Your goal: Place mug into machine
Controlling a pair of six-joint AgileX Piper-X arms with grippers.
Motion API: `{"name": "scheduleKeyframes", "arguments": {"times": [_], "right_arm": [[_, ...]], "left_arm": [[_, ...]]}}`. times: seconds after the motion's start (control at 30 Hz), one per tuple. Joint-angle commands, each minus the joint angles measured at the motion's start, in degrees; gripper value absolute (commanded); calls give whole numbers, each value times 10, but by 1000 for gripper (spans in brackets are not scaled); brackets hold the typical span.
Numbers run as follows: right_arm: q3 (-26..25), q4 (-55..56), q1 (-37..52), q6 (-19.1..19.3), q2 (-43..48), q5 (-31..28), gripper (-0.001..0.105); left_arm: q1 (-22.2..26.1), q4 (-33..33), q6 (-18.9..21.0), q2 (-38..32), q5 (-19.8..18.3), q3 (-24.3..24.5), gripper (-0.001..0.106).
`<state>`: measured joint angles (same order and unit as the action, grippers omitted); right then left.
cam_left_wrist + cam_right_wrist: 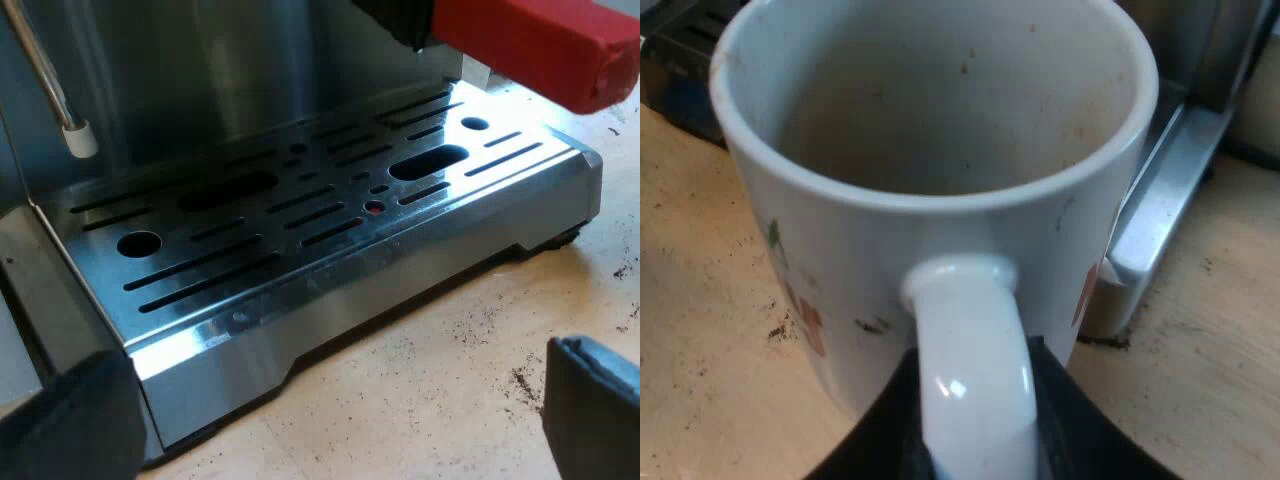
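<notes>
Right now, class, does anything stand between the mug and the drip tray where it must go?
Nothing visible stands on the drip tray. The holder's red handle end juts above one end and the steam wand tip hangs above the other; the mug, gripped by its handle in the right gripper, should probably enter between them.

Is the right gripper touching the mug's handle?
Touching. Right wrist view: the right gripper presses both sides of the handle of the mug, no gap.
</notes>
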<state>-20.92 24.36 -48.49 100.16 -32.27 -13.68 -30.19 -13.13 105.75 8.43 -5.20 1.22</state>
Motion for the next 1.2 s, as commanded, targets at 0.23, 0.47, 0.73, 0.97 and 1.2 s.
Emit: {"name": "scheduleKeyframes", "arguments": {"times": [0.23,0.47,0.73,0.97,1.2], "right_arm": [[2,-268,-7,-2,-177,-29,0],[-12,-428,-7,-2,-329,-37,0],[-79,-506,-7,-2,-462,-38,0],[-122,-549,-7,-2,-533,-46,0],[-153,-551,-7,-2,-566,-46,1]], "left_arm": [[-3,9,5,2,8,2,82],[-3,9,5,2,8,2,82],[-3,9,5,2,8,2,82],[-3,9,5,2,8,2,82],[-3,9,5,2,8,2,82]]}}
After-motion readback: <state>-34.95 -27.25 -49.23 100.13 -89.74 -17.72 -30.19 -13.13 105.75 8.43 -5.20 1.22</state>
